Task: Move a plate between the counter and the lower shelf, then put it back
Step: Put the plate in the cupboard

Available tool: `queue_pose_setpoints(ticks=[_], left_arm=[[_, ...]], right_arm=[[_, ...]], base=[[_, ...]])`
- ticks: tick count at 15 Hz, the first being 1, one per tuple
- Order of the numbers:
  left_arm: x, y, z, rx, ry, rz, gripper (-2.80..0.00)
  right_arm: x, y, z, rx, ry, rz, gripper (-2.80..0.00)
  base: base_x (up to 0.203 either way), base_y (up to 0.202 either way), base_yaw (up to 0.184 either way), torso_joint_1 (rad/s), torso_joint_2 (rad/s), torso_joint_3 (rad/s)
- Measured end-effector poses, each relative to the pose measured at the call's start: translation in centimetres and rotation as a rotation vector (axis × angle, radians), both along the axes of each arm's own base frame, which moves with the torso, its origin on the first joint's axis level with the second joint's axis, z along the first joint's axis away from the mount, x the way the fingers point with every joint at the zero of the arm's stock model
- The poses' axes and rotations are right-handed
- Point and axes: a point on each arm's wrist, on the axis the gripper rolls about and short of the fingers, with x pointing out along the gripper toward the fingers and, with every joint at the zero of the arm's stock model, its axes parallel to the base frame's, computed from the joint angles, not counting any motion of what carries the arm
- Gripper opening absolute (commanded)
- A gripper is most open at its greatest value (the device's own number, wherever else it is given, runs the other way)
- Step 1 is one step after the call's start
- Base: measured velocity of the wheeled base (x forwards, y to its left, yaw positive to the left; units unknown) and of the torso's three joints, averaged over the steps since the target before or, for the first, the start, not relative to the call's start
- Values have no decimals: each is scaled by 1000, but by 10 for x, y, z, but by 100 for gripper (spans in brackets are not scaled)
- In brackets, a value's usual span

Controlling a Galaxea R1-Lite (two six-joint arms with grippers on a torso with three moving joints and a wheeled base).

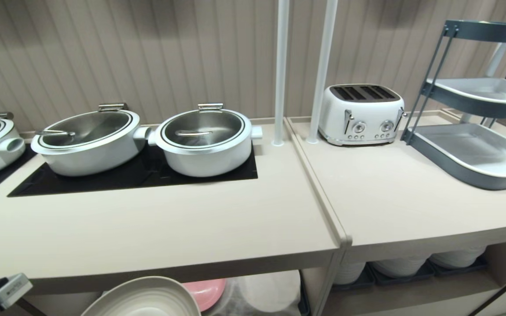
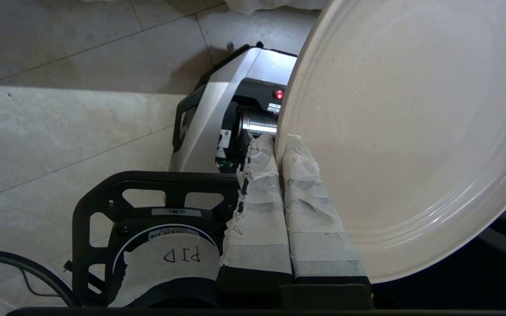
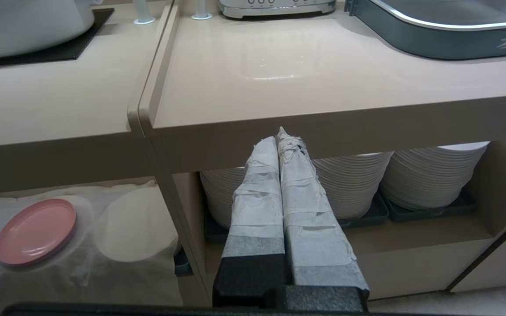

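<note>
The plate (image 2: 411,131), round and cream-beige with a low rim, was pinched at its edge by the left end effector (image 2: 279,145), whose taped fingers (image 2: 257,210) were pressed onto the rim from both sides. In the head view the plate (image 1: 145,300) was seen tilted, below and in front of the front edge of the desk (image 1: 156,228), not resting on it. Behind the plate, under that front edge, the lower shelf (image 3: 81,263) was seen, draped with a white cloth (image 3: 139,228) on which a pink plate (image 3: 35,231) lay.

The right end effector (image 3: 281,140) was held in front of the adjoining toaster worktop (image 3: 323,74), level with its front edge, its taped fingers pressed together on nothing. Behind it, stacks of white plates (image 3: 433,175) were seen in the wider recess on dark trays.

Towards the rear of the desk, three white pots (image 1: 204,140) with glass lids stood on the black hob panels (image 1: 139,175). A white toaster (image 1: 360,114) and a grey tiered rack (image 1: 472,153) stood at the back of the adjoining worktop, and two white poles (image 1: 281,70) rose near the raised ridge between the two surfaces.
</note>
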Motion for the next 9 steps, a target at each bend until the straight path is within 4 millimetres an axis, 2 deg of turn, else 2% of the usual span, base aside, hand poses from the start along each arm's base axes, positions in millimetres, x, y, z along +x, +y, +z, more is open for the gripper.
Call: queue_pose_setpoints(ticks=[9], left_arm=[[-1, 0, -1, -1, 5, 0, -280]], right_arm=[[0, 0, 0, 1, 0, 0, -280]], base=[[0, 0, 0, -147, 311, 161]])
